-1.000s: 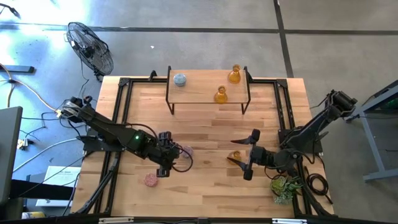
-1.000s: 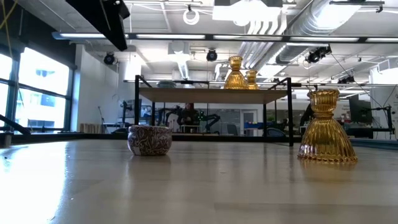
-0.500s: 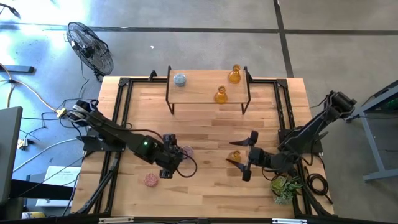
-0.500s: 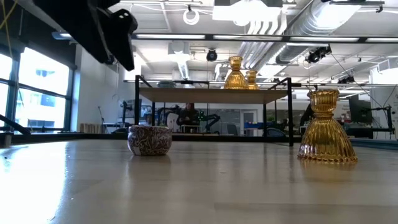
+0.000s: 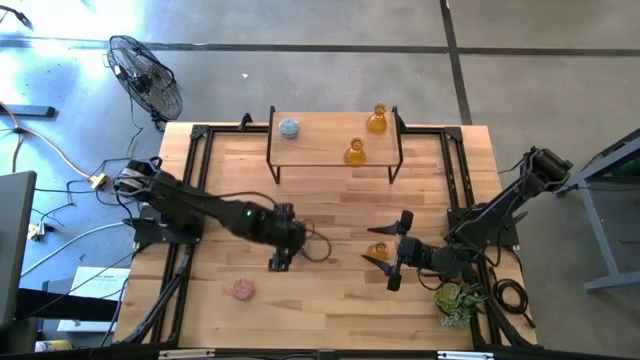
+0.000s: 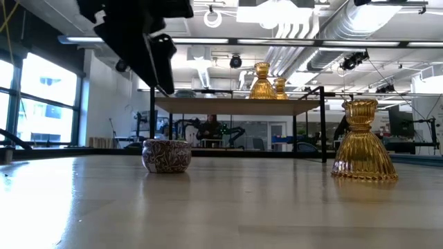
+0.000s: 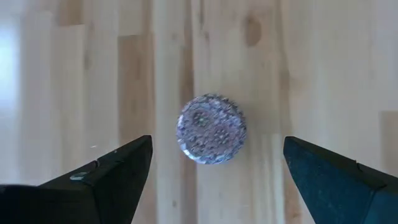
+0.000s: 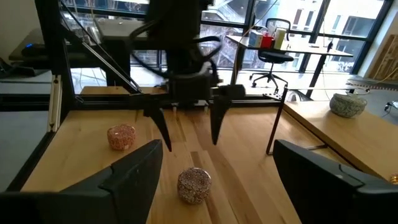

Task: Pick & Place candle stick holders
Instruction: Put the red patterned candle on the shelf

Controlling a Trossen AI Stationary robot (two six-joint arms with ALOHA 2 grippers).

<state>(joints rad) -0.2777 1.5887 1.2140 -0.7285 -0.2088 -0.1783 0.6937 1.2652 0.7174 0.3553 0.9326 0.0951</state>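
A squat pink candle stick holder [image 7: 211, 129] stands on the wooden table. My left gripper [image 7: 216, 144] hovers over it, open, with a finger on either side and clear of it. In the right wrist view that gripper [image 8: 189, 134] hangs above the holder [image 8: 194, 184]. A second pink holder [image 5: 243, 289] sits near the front edge. An amber holder [image 5: 377, 250] stands upright on its wide base [image 6: 363, 166]. My right gripper [image 5: 398, 250] waits open just to its right, raised. On the raised shelf [image 5: 320, 140] stand a pale blue holder [image 5: 289, 127] and two amber ones [image 5: 355, 152] [image 5: 377, 120].
The shelf's black legs [image 5: 275, 165] stand at the table's far middle. A green plant [image 5: 458, 300] sits at the front right corner, beside the right arm. Black frame rails [image 5: 190, 190] run along the table's sides. Bare wood lies between the two grippers.
My left gripper has travelled toward the table's right edge and sunk a little. It now stands over the pink holder that lay to its right a second ago. No holder has moved.
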